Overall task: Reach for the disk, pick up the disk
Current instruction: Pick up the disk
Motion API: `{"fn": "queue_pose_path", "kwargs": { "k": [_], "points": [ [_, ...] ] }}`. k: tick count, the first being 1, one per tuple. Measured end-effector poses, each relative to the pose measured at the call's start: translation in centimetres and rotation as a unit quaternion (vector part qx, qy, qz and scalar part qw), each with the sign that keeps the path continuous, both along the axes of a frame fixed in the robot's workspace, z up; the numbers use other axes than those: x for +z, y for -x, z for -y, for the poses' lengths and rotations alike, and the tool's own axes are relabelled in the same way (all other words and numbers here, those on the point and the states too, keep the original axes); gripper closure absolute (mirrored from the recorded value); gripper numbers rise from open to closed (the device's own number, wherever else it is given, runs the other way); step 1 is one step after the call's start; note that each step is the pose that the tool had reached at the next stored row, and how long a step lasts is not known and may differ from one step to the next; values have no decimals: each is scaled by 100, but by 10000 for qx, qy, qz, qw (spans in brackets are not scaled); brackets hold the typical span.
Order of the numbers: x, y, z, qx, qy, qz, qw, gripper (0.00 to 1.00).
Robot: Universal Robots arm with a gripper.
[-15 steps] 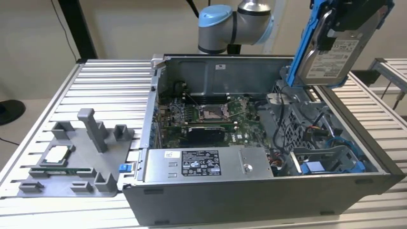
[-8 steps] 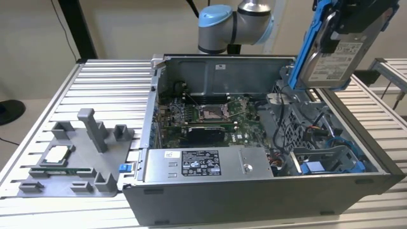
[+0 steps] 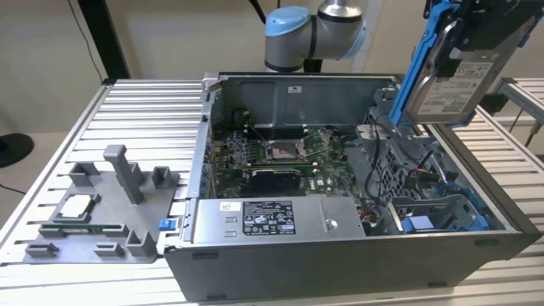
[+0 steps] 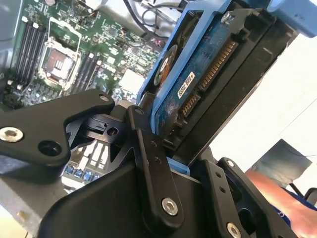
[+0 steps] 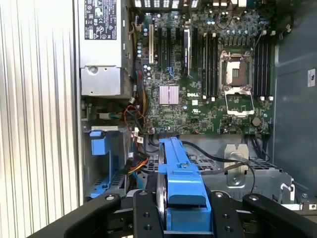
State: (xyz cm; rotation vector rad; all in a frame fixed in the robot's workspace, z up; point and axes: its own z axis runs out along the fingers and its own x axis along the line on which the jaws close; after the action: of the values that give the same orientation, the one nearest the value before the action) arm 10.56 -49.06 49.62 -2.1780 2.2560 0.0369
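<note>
The disk [image 3: 449, 89] hangs in the air above the open computer case's far corner, at the exterior view's upper right. It is tilted on edge, its white label facing the camera and its blue bracket [image 3: 414, 70] running down one side. My gripper [image 3: 486, 33] is shut on its upper part. In the second wrist view the disk [image 4: 198, 84] shows its blue circuit side and connector, clamped between black fingers [image 4: 148, 148]. In the first wrist view the blue-framed disk [image 5: 179, 181] stands edge-on between the fingers [image 5: 143, 213], below the motherboard in the picture.
The open computer case [image 3: 195, 268] lies on a slatted metal table [image 3: 136, 121], with motherboard [image 3: 281, 153], power supply [image 3: 272, 220] and a blue drive caddy [image 3: 442, 220] inside. At the exterior view's left, a grey fixture [image 3: 119, 191] holds a square CPU chip [image 3: 75, 207].
</note>
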Motion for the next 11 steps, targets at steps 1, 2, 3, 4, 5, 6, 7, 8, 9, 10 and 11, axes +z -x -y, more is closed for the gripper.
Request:
{"fn": "queue_pose_path", "kwargs": {
  "k": [1, 2, 3, 4, 5, 6, 7, 8, 9, 10, 11],
  "points": [
    [0, -1, 22, 0, 0, 0, 10000, 100],
    [0, -1, 43, 0, 0, 0, 10000, 100],
    [0, -2, 63, 0, 0, 0, 10000, 100],
    [0, -3, 81, 0, 0, 0, 10000, 100],
    [0, -3, 99, 0, 1, 0, 10000, 100],
    [0, -4, 118, 0, 1, 0, 10000, 100],
    [0, -4, 134, 0, 0, 0, 10000, 100],
    [1, -5, 150, 0, 1, 0, 10000, 100],
    [0, -5, 166, 0, 0, 0, 10000, 100],
    [0, -6, 180, 0, 1, 0, 10000, 100],
    [1, -6, 193, 0, 1, 0, 10000, 100]
  ]
}}
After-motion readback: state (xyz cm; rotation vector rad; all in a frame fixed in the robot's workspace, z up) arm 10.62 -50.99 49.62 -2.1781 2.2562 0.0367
